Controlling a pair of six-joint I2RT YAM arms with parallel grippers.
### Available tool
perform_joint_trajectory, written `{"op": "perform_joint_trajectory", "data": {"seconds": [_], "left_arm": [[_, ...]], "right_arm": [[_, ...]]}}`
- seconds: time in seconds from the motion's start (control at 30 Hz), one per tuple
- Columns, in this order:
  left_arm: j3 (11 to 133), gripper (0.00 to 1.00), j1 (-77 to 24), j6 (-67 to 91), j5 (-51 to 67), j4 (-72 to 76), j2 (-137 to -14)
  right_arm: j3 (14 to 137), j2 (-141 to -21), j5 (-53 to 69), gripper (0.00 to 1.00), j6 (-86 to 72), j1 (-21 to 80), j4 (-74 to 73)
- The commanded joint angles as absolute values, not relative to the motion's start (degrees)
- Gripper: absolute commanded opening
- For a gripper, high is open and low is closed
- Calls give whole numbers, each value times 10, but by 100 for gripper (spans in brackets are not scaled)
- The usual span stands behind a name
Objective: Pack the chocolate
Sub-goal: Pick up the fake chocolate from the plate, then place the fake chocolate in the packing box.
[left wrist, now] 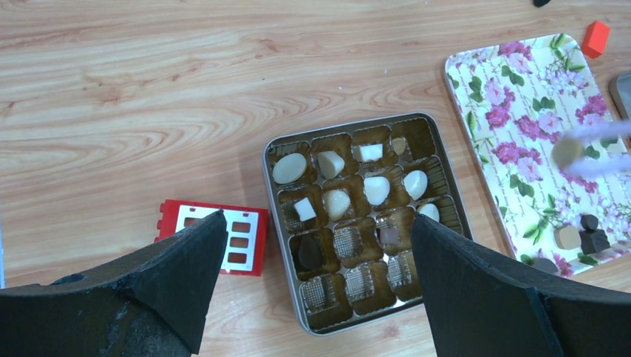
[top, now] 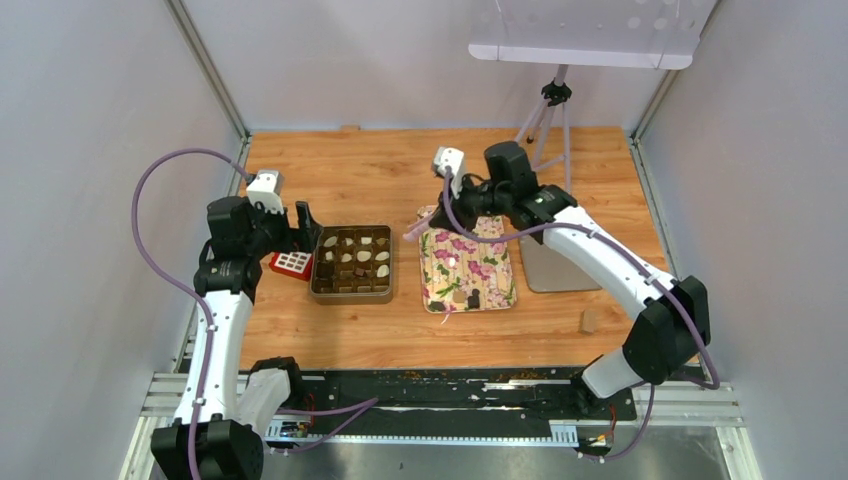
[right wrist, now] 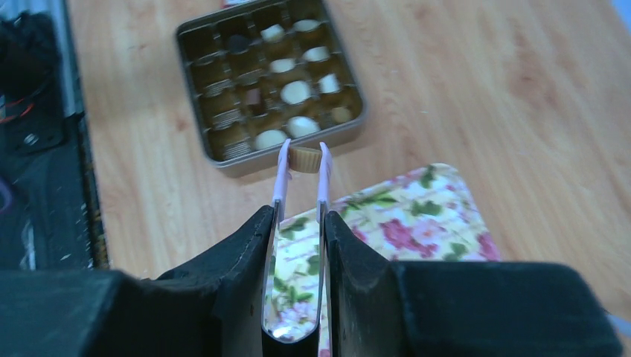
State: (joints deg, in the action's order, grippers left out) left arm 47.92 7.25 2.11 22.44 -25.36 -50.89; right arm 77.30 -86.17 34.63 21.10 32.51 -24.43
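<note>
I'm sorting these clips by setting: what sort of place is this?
Probably a robot lab test cell: white panels wall in a wooden tabletop, the left arm and right arm rise from a metal rail at its near edge, and a tripod stands at the back.

Several cream-white chocolate pieces, round, domed and square, sit one to a cup in a compartmented metal tin, with a dark brown round piece among them. A tan fluted round piece hangs pinched in pink tweezers, aloft between the tin and a floral tray to its right. A tan round piece and dark brown pieces lie at the tray's near end.
</note>
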Motion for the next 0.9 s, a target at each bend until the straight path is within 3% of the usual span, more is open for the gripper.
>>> {"op": "perform_joint_trajectory", "data": {"seconds": [0.0,0.4,0.87], "left_arm": [[482,100,78,26,233,-236,-501],[470,100,79,18,222,-244,-483],[461,100,81,23,224,-244,-472]], "right_arm": [[769,-888,409,19,258,372,-263],[851,-981,428,19,312,426,-295],[858,-1015,416,24,315,457,-281]]}}
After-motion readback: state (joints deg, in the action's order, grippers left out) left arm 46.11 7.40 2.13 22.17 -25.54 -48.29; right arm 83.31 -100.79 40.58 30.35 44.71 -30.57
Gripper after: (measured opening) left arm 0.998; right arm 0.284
